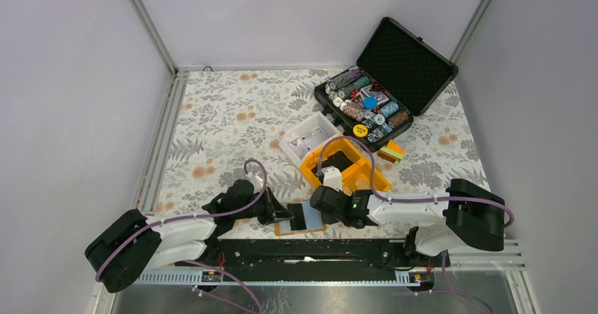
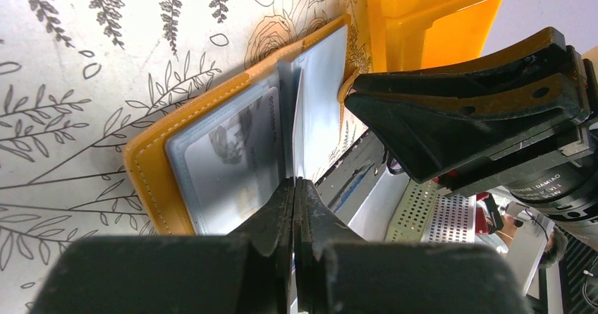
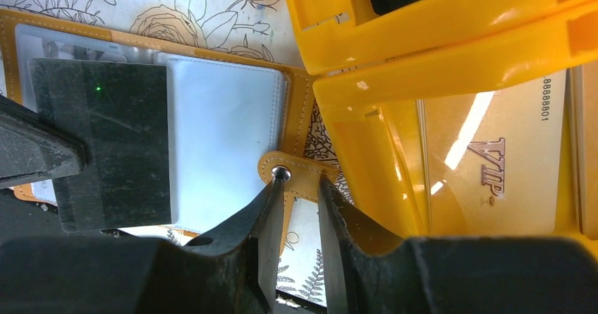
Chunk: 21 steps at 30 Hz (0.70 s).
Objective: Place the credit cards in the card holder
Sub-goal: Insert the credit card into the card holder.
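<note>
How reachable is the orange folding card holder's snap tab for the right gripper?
Likely yes: the right gripper straddles the snap tab of the orange card holder, jaws apart; the orange plastic bin crowds it.

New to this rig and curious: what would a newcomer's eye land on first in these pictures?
The open orange card holder at the near edge: the left claw is shut on a dark card, and the right claw straddles the snap tab. Next, the open black case packed with poker chips at the far right, with the orange bin just before it.
</note>
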### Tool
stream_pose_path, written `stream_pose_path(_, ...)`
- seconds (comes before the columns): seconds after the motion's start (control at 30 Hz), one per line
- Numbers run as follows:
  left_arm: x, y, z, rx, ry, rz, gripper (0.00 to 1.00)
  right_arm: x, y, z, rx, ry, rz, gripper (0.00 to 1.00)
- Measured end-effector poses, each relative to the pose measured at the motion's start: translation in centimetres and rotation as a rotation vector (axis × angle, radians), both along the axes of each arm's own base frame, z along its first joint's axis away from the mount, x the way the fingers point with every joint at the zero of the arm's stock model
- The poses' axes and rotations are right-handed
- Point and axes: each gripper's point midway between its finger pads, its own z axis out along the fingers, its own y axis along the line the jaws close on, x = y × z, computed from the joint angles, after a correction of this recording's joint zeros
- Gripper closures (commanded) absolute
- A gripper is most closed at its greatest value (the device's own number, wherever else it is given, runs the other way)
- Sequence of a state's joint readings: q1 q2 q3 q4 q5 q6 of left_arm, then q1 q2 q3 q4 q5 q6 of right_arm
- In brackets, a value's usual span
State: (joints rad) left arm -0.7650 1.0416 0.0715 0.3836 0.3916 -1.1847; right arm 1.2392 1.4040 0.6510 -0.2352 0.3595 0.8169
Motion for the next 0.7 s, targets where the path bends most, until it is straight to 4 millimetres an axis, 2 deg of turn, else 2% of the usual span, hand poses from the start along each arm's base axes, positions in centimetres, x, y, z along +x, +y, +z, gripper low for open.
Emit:
stream_pose_path(0.53,0.14,-0.55,-0.54,-0.012,0.018,-0.009,1.00,0.01,0.00,-0.07,-0.002,-0.007,-0.012,0.69)
stream_pose_path(0.7,-0.02,-0.95,-0.43,0.000,0.016,-0.025,0.92,0.01,0.05,-0.07,-0.004,-0.008,-0.011,0.69)
